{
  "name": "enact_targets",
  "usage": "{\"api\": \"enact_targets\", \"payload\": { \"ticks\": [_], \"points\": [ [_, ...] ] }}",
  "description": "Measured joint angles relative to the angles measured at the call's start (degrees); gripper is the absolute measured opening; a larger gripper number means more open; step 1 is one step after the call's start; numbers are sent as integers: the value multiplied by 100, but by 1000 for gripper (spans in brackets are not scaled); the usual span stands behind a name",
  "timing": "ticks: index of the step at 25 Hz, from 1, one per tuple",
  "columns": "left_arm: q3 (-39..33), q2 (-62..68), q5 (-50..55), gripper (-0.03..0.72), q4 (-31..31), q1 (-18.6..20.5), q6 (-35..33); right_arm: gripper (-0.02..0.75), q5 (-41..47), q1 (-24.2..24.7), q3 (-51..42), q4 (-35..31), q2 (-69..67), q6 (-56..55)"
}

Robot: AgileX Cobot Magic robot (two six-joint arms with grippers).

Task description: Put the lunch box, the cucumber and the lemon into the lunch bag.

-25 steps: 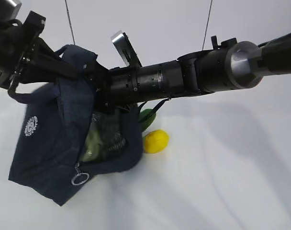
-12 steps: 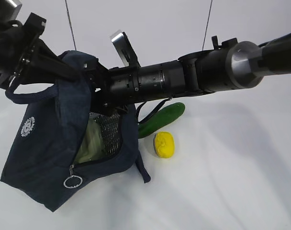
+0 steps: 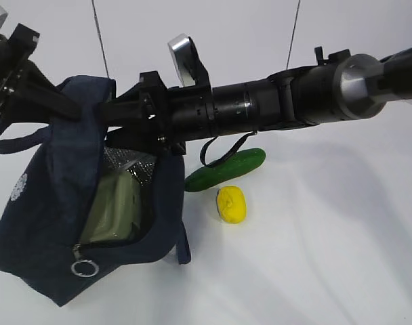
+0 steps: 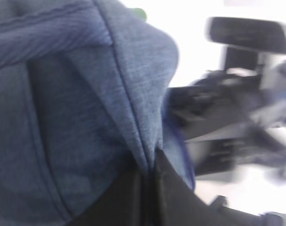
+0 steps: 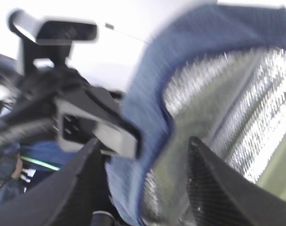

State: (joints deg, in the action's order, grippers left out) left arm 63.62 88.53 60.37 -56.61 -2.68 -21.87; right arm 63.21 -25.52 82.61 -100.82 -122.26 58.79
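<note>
**A:** The boxy dark navy fabric lunch bag is pinched at its rim by the left gripper — jaws clamped on cloth. The sage-lidded clear glass lunch box is seen inside.

**B:** The right gripper is spread over the rim. If cloth slips, the box could be tipped out. The long dark green cucumber and yellow oval lemon lie just beside the bag.

Bright, even light; both wrist views motion-blurred.

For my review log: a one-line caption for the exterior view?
Both arms hold the lunch bag open, lunch box inside; cucumber and lemon lie outside.
</note>
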Motion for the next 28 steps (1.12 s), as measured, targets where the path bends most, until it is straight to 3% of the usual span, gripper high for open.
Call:
{"api": "enact_targets", "payload": {
  "ticks": [8, 18, 28],
  "points": [
    [0, 0, 247, 0, 517, 254, 43, 419, 294, 278, 292, -80, 18, 0],
    [0, 0, 261, 0, 602, 397, 173, 419, 386, 351, 817, 79, 23, -10],
    [0, 0, 495, 0, 1379, 790, 495, 419, 395, 541, 840, 1226, 59, -59]
  ]
}}
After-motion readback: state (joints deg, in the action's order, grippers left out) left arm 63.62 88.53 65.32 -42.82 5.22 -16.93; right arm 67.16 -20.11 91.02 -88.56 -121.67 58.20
